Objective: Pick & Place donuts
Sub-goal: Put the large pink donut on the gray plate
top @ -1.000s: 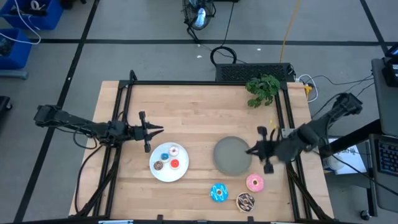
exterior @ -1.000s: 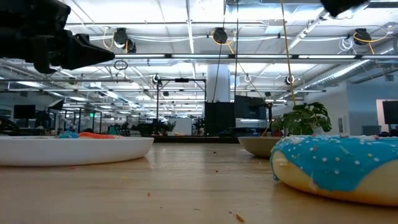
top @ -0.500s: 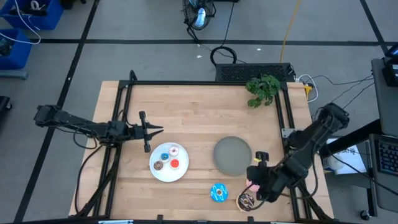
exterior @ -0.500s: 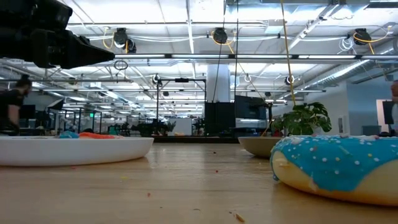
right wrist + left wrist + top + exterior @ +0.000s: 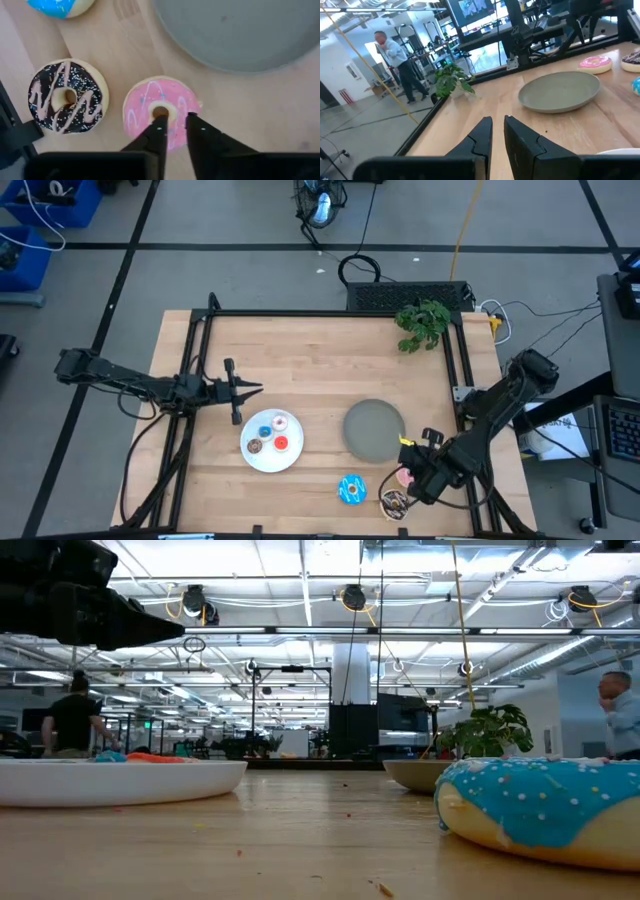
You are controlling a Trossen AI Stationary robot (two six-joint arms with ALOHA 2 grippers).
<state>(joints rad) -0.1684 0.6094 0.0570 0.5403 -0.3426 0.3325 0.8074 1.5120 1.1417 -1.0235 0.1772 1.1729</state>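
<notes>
Three larger donuts lie flat near the table's near edge: blue, brown sprinkled and pink. Several tiny donuts, whitish-pink, blue, red and brown, sit on the white plate. My right gripper points down over the pink donut's hole, fingers slightly open; I see no touch. My left gripper waits slightly open, left of the white plate, above the table.
The round grey plate lies just beyond the pink donut, toward the far edge. A small green plant stands at the far right corner. A black frame rims the table. People move in the room behind.
My right gripper has swung from beside the grey plate's right rim toward the table's near edge, tipped to point down, and now stands over the pink donut. The donuts and plates have stayed where they were.
</notes>
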